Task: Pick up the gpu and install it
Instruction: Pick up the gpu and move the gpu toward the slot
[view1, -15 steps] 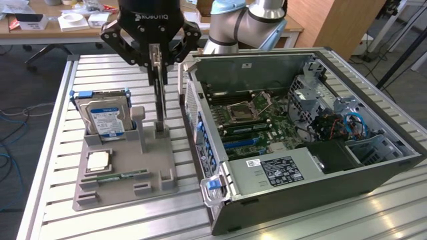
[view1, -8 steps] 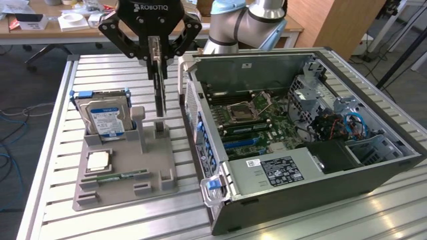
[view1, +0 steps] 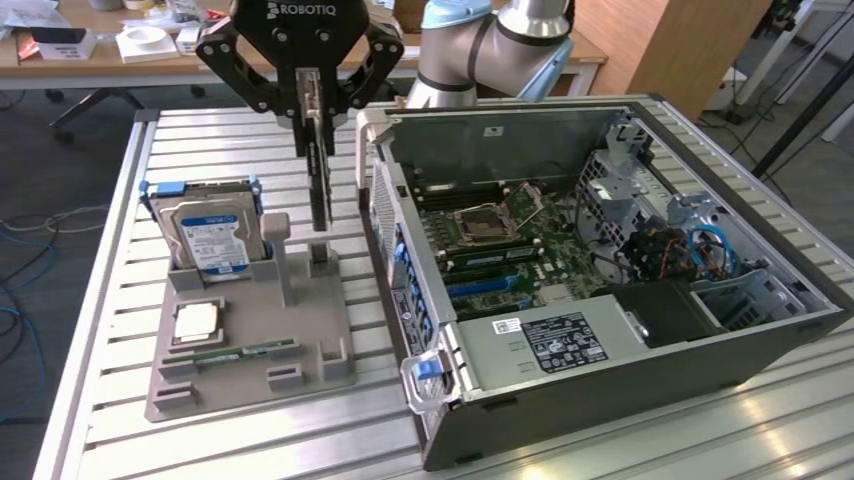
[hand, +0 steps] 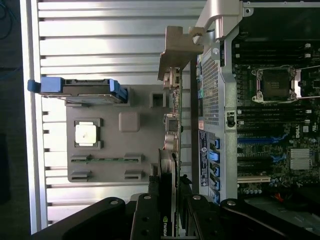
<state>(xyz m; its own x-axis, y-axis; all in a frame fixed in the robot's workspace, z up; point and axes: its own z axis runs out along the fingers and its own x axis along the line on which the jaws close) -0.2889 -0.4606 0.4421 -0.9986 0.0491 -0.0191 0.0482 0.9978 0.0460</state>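
Observation:
The gpu is a thin dark card seen edge-on, hanging upright over the grey holder tray. Its lower end is towards the tray's upright slot stand; I cannot tell whether they touch or how far apart they are. My gripper is shut on the card's upper part, with a black finger on each face. In the wrist view the gpu runs away from my gripper and ends in its silver bracket. The open computer case lies next to it, with the motherboard and its blue slots exposed.
On the tray stand a silver hard drive with blue rails, a processor chip and a narrow green memory stick. The case's rear wall rises close beside the card. The slatted metal table ends at the exterior view's left.

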